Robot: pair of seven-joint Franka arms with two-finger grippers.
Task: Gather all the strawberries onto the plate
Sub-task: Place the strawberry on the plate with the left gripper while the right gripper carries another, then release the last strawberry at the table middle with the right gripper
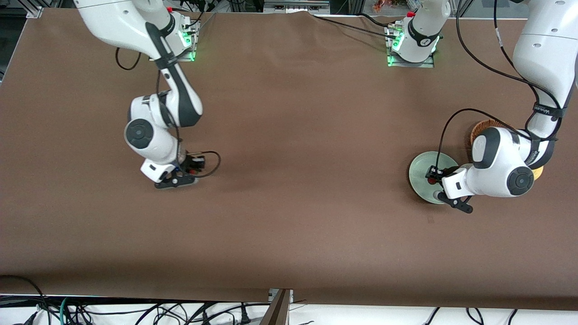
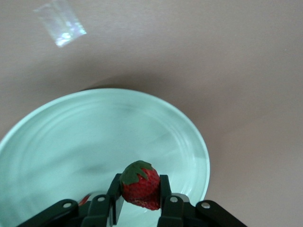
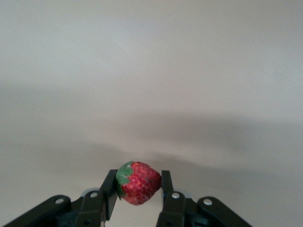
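The brown surface (image 1: 289, 189) is the biggest thing here, with both arms reaching down to it at its two ends. At the left arm's end lies the plate (image 1: 420, 169), pale green, with a wicker basket (image 1: 478, 131) just beside it and mostly hidden by the arm. The left pincer (image 2: 141, 189) hangs over the plate's inside, clenched on a strawberry (image 2: 140, 185) with the leafy cap turned sideways; holding it over the dish rather than past the rim means a release should drop it in, so this looks like the delivery step. A sliver of red shows under that pincer in the left wrist view, but I cannot tell what it is. The right pincer (image 3: 138, 189) is low over the bare surface near the right arm's end, well apart from the plate, gripping a second berry (image 3: 138, 182) at its sides, apparently just picked up for carrying across.
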